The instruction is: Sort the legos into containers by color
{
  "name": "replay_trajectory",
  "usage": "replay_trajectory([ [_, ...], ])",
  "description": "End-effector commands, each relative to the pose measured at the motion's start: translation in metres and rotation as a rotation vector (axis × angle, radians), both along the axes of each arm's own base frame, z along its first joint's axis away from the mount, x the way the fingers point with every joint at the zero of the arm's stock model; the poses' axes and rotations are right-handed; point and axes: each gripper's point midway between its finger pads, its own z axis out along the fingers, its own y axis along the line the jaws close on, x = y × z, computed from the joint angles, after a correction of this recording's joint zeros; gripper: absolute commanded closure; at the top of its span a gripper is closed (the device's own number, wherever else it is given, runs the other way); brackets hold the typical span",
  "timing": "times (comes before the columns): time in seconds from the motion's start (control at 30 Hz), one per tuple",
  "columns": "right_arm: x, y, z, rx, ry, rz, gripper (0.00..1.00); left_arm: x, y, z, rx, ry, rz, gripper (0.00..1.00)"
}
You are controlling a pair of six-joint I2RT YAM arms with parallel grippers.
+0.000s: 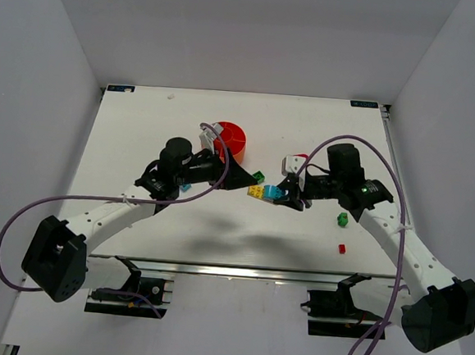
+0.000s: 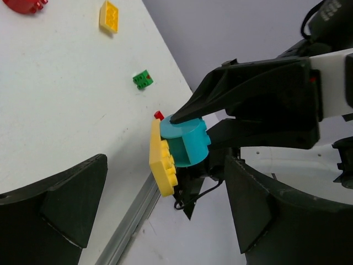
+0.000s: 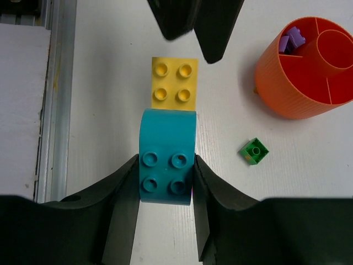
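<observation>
Now your right gripper holds the cyan brick near the bowl; your left gripper is spread wide; likely pull the yellow brick off.

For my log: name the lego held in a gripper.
The cyan lego, clamped in the right gripper; the yellow one merely sticks to it.

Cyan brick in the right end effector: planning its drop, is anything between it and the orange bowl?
Nothing squarely. A small green plastic brick lies just beside the line from the cyan plastic brick to the round orange compartmented bowl; the left end effector hovers open near the stuck-on yellow brick.
</observation>
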Motion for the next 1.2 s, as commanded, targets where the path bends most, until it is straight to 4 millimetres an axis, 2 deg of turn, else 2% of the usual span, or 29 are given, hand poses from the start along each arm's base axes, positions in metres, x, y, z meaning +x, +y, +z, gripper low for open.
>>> replay_trajectory([
  [0.0,0.011,0.013,0.021,0.036,-0.059,-0.023,1.00,-0.002,-0.005,0.007,0.019,-0.003,-0.013,0.06],
  [0.2,0.018,0.018,0.024,0.027,-0.081,-0.057,1.00,0.001,-0.011,-0.004,0.077,0.025,-0.014,0.20],
  [0.3,0.018,0.018,0.024,0.022,-0.088,-0.066,1.00,0.001,-0.014,-0.011,0.097,0.039,-0.019,0.40],
  [0.33,0.019,0.017,0.022,0.020,-0.088,-0.072,1.00,0.001,-0.014,-0.013,0.104,0.044,-0.024,0.49],
  [0.37,0.021,0.016,0.022,0.018,-0.094,-0.085,1.00,0.002,-0.015,-0.015,0.109,0.046,-0.023,0.64],
  [0.43,0.024,0.014,0.020,0.010,-0.101,-0.108,1.00,0.004,-0.015,-0.017,0.126,0.051,-0.022,0.81],
  [0.57,0.028,0.008,0.019,0.009,-0.140,-0.146,1.00,0.009,-0.016,-0.016,0.144,0.041,-0.018,0.93],
  [0.63,0.029,0.006,0.017,0.003,-0.148,-0.162,1.00,0.010,-0.014,-0.023,0.179,0.052,-0.014,1.00],
  [0.7,0.032,0.002,0.013,-0.008,-0.160,-0.192,1.00,0.022,-0.010,-0.016,0.217,0.011,0.038,1.00],
  [0.8,0.046,-0.009,0.010,-0.024,-0.201,-0.281,1.00,0.052,0.009,0.000,0.296,-0.076,0.173,1.00],
  [0.83,0.052,-0.017,0.005,-0.041,-0.202,-0.343,1.00,0.061,0.021,0.001,0.355,-0.108,0.218,1.00],
  [0.87,0.054,-0.020,0.003,-0.042,-0.208,-0.371,1.00,0.070,0.026,0.008,0.373,-0.118,0.272,1.00],
  [0.9,0.059,-0.023,0.007,-0.032,-0.227,-0.399,1.00,0.087,0.036,0.027,0.414,-0.193,0.351,1.00],
  [0.93,0.061,-0.028,0.000,-0.043,-0.224,-0.426,1.00,0.094,0.040,0.032,0.442,-0.215,0.379,1.00],
  [0.97,0.060,-0.030,0.000,-0.038,-0.229,-0.440,1.00,0.100,0.044,0.027,0.489,-0.212,0.397,1.00],
  [1.0,0.063,-0.033,-0.001,-0.032,-0.222,-0.464,1.00,0.108,0.049,0.031,0.529,-0.248,0.417,1.00],
  [1.03,0.064,-0.035,-0.001,-0.029,-0.224,-0.479,1.00,0.122,0.059,0.044,0.559,-0.279,0.501,1.00],
  [1.07,0.065,-0.036,-0.004,-0.031,-0.218,-0.487,1.00,0.129,0.065,0.039,0.605,-0.279,0.528,1.00],
  [1.13,0.067,-0.038,-0.004,-0.020,-0.213,-0.504,1.00,0.144,0.077,0.048,0.669,-0.318,0.603,1.00],
  [1.17,0.067,-0.040,-0.007,-0.021,-0.205,-0.511,1.00,0.147,0.081,0.046,0.699,-0.318,0.621,1.00],
])
